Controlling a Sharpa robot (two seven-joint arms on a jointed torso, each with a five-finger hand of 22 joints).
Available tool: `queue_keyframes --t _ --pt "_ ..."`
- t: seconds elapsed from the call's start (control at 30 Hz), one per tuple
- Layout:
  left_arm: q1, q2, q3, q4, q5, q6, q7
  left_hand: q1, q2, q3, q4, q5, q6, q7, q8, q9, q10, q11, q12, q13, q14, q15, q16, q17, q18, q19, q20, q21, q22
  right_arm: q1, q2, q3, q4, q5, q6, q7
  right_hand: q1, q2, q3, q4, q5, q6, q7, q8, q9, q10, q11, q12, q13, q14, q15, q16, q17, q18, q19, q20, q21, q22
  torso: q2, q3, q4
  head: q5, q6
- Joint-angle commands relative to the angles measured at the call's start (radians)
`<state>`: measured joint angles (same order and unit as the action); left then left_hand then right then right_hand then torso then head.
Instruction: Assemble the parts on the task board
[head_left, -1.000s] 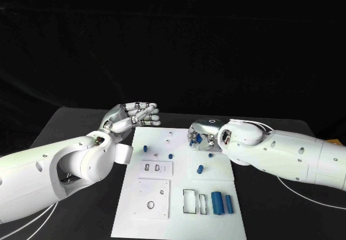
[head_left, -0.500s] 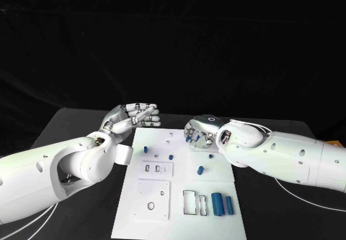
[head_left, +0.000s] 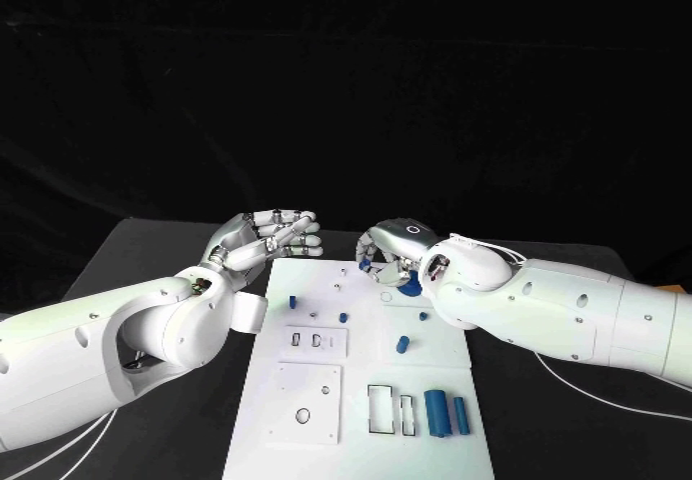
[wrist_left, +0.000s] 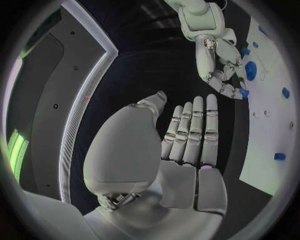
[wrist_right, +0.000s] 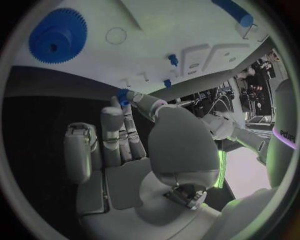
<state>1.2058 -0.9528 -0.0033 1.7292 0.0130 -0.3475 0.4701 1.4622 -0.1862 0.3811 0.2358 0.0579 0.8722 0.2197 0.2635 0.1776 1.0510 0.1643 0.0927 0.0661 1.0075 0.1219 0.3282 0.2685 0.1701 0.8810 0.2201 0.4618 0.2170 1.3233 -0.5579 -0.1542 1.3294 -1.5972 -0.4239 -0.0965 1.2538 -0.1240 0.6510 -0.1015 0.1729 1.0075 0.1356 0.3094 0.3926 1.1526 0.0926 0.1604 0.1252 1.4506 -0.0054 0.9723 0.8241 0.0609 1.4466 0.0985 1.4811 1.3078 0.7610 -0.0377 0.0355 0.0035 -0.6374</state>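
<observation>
Nearest the robot on the white task board lie two blue blocks, side by side just right of a pair of narrow rectangular slots. Left of the slots is a raised white square plate with an oval hole. Farther up the board a short blue peg sits near the right side, with smaller blue pieces scattered in the middle and one toward the left edge.

Beyond those, at the far end of the board, the right hand hangs over the surface. A second ago it was lower and more to the right, beside the peg area; it has since moved up and over toward the board's far edge. In the right wrist view its thumb and a finger pinch a small blue piece, the other fingers held straight alongside. A blue gear lies flat on the board just past the fingertips; the head view shows it partly under the hand.

The left hand hovers off the board's far left corner, holding nothing, fingers loosely curled in the head view and straight and close together in its own wrist view. It has barely shifted.

Judging from this, the right hand is carrying its small piece toward the small upright pins left of the gear, and insertion is not yet done
</observation>
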Motion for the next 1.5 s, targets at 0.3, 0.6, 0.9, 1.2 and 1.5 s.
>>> queue_keyframes --t 0.3,0.6,0.9,1.2,1.5 --pt "0.003 0.006 0.002 0.003 0.004 0.016 0.010 -0.009 0.001 0.005 -0.005 -0.005 -0.007 0.005 -0.006 -0.001 -0.001 0.006 -0.007 -0.001 -0.009 0.001 -0.005 0.001 0.009 -0.006 0.005 0.004 0.002 0.000 0.068 0.001 -0.070 0.001 -0.026 0.005 0.020 0.009 0.004 -0.002 0.003 -0.003 0.006 0.005 0.004 0.023 -0.019 0.002 0.015 0.000 -0.004 0.010 0.003 -0.020 0.006 0.001 0.004 0.092 0.007 -0.0022 0.0069 0.007 -0.001" --pt "0.006 0.007 0.005 0.008 0.004 0.015 0.010 -0.009 0.002 0.005 -0.006 -0.005 -0.007 0.005 -0.007 -0.001 -0.001 0.006 -0.008 -0.001 -0.010 0.001 -0.006 0.002 0.009 -0.007 0.005 0.004 0.002 -0.007 0.102 0.001 -0.098 0.009 -0.009 0.015 0.019 0.008 0.005 -0.002 0.004 -0.008 0.007 0.004 0.006 0.020 -0.017 0.000 0.015 0.000 -0.003 0.013 0.004 -0.021 0.006 0.001 0.005 0.093 0.016 -0.0061 0.0116 0.009 0.000" --pt "0.011 0.006 0.010 0.011 0.004 0.014 0.010 -0.009 0.002 0.005 -0.006 -0.005 -0.007 0.005 -0.007 -0.001 -0.001 0.006 -0.008 -0.001 -0.010 0.001 -0.006 0.002 0.009 -0.007 0.005 0.004 0.002 -0.015 0.119 -0.001 -0.126 0.014 0.016 0.021 0.016 0.006 0.005 -0.002 0.003 -0.011 0.008 0.002 0.008 0.016 -0.016 -0.002 0.014 -0.001 -0.001 0.014 0.003 -0.020 0.005 0.002 0.004 0.092 0.024 -0.0090 0.0145 0.011 -0.002" --pt "0.013 0.004 0.013 0.013 0.004 0.014 0.010 -0.009 0.002 0.005 -0.006 -0.005 -0.007 0.005 -0.007 -0.001 -0.001 0.006 -0.008 -0.001 -0.010 0.001 -0.006 0.002 0.009 -0.007 0.005 0.004 0.002 -0.020 0.119 -0.002 -0.131 0.016 0.027 0.020 0.016 0.006 0.005 -0.002 0.003 -0.011 0.008 0.002 0.008 0.016 -0.016 -0.002 0.014 -0.001 -0.001 0.014 0.003 -0.020 0.005 0.002 0.004 0.092 0.022 -0.0078 0.0136 0.014 -0.007" --pt "0.014 0.003 0.013 0.013 0.004 0.013 0.011 -0.009 0.002 0.005 -0.006 -0.005 -0.007 0.005 -0.007 -0.001 -0.001 0.006 -0.008 -0.001 -0.010 0.001 -0.006 0.002 0.009 -0.007 0.005 0.004 0.002 -0.020 0.118 -0.002 -0.132 0.015 0.035 0.013 0.014 0.005 0.005 -0.002 0.002 -0.013 0.008 0.002 0.010 0.014 -0.015 -0.003 0.014 -0.001 -0.001 0.015 0.002 -0.020 0.003 0.003 0.003 0.090 0.023 -0.0078 0.0132 0.016 -0.007"
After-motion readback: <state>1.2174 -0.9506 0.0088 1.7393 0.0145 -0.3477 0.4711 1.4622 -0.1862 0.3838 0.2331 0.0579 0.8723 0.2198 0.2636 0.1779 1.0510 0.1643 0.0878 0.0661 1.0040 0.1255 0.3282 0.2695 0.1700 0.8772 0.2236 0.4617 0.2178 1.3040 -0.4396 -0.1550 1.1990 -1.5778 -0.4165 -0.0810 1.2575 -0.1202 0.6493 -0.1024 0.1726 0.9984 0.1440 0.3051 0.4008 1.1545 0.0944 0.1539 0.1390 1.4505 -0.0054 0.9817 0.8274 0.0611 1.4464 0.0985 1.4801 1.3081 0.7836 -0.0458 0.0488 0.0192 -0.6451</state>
